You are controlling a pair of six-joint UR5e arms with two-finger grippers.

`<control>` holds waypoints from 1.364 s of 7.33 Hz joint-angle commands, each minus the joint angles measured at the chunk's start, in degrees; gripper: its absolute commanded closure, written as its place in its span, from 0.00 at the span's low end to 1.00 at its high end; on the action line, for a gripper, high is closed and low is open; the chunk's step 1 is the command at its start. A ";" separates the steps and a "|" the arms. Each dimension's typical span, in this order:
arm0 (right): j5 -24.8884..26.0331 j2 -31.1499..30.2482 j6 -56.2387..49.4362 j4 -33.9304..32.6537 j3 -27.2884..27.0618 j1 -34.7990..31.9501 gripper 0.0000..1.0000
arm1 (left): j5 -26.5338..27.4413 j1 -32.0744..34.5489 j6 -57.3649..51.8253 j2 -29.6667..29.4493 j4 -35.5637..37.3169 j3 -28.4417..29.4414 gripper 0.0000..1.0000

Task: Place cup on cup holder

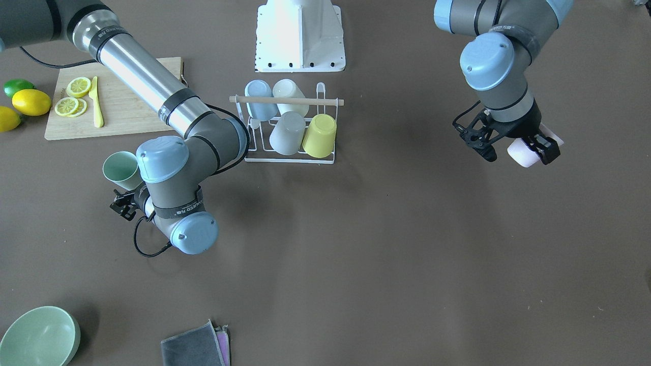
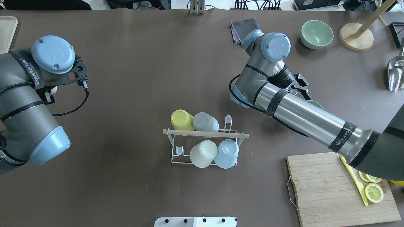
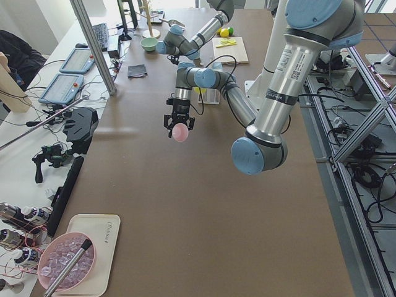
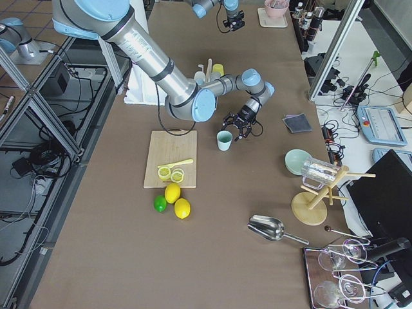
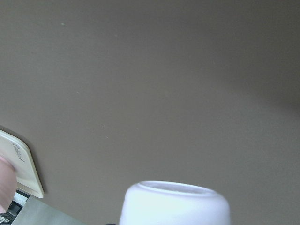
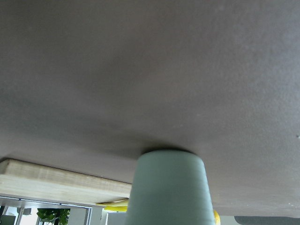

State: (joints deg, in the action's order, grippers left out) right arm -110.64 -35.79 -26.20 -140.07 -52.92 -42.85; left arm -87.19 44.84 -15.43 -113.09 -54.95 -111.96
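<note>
Brown counter [image 1: 407,254] carries the white wire cup holder [image 2: 221,135], four cups [image 2: 203,153] upended on its prongs. My left hand [image 1: 520,153] grips a pink cup [image 3: 180,132] aloft, well apart from it; my right hand [image 2: 303,88] stands spread, empty, just beside the green cup [image 1: 121,170].

White cup holder [image 1: 305,101]; pink cup [image 1: 523,154]; mint-green cup [image 1: 120,170]; brown table [image 1: 407,254].

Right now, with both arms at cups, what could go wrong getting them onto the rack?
The cup holder already carries four cups, so the pink cup in the left gripper could knock a neighbour going on. The right gripper, open beside the upright green cup, might tip it.
</note>
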 commanded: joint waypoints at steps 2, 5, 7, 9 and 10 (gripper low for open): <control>0.07 -1.12 0.09 -0.64 0.54 1.02 0.03 | -0.17 1.74 1.53 1.89 -8.81 -3.00 0.51; 0.16 -1.21 0.62 -1.34 1.07 1.46 0.05 | -0.70 2.00 8.04 5.68 -27.97 -2.57 0.51; 0.60 -1.12 0.62 -2.48 1.06 1.55 0.05 | -0.79 1.83 9.79 6.03 -40.33 -2.57 0.52; 0.86 -1.39 0.62 -2.66 1.06 2.07 0.05 | -0.79 1.56 9.81 7.79 -54.92 -2.30 0.53; 1.91 -1.30 0.62 -3.27 1.06 2.16 0.05 | -0.88 0.95 9.81 8.58 -62.92 -2.04 0.53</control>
State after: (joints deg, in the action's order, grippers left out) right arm -109.60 -37.09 -25.58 -142.80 -51.86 -40.88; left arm -88.00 46.31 -5.69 -105.59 -107.97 -114.23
